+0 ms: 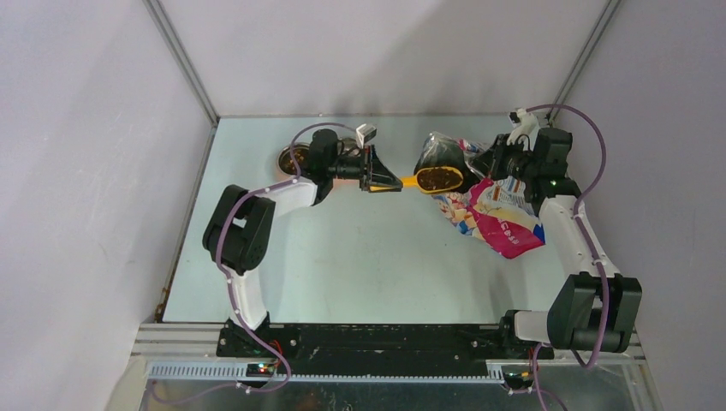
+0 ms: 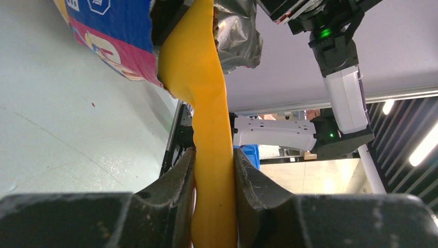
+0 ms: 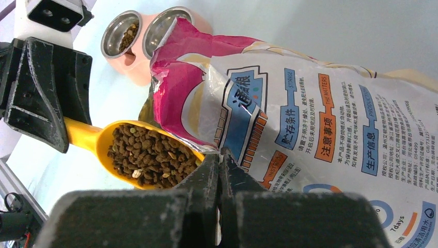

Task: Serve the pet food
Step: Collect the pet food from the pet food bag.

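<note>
1. The left pincer (image 1: 385, 182) is clamped on the flat handle of a yellow plastic scoop (image 1: 411, 181). In the left wrist view the handle fills the gap between its two fingers (image 2: 173, 178).
2. The scoop's round bowl hangs level above the pale counter (image 1: 360, 265), near the middle of its far edge. It is heaped with small dark-brown dry kibble (image 3: 150, 155).
3. The loaded bowl sits just at the open mouth of a glossy blue, pink and white printed cat food bag (image 1: 492, 214). The bag lies toward the far right corner of the counter, with its mouth raised and turned to the left.
4. The right pincer (image 3: 219, 165) has its fingers pressed together on the bag's edge beside the mouth, pinching the thin film and holding that end up.
5. A pink twin-bowl feeder (image 3: 135, 64) with two steel bowls stands by the far edge, toward the far left corner. It is on the other side of the left pincer from the scoop.
6. In the right wrist view, the feeder bowl on the left (image 3: 121, 33) holds a little kibble. The bag partly hides the other bowl, so I cannot tell what is in it.
</note>
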You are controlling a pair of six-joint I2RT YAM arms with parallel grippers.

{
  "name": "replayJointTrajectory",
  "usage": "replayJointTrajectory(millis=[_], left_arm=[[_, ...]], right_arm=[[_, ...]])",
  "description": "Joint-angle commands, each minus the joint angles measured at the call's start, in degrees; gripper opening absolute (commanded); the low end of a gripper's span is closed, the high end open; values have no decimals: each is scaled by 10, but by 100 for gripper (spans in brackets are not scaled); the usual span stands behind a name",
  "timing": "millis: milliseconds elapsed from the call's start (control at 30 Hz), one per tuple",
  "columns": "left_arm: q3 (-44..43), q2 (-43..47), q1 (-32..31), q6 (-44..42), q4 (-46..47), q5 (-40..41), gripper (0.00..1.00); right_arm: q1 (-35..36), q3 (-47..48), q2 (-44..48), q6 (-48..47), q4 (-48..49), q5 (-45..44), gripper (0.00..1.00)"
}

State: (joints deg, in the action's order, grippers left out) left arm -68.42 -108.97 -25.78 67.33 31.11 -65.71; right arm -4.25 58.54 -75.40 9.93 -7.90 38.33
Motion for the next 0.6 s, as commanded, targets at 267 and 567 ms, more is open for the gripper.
replayJointTrajectory(millis=[267,567], left_arm=[[-5,-37,4,302,393,-11,0],[18,10,13,196,258,-3,0]], right_arm=[[-14,6,-8,-4,9,-11,0],[-14,6,-7,-5,10,-26,0]])
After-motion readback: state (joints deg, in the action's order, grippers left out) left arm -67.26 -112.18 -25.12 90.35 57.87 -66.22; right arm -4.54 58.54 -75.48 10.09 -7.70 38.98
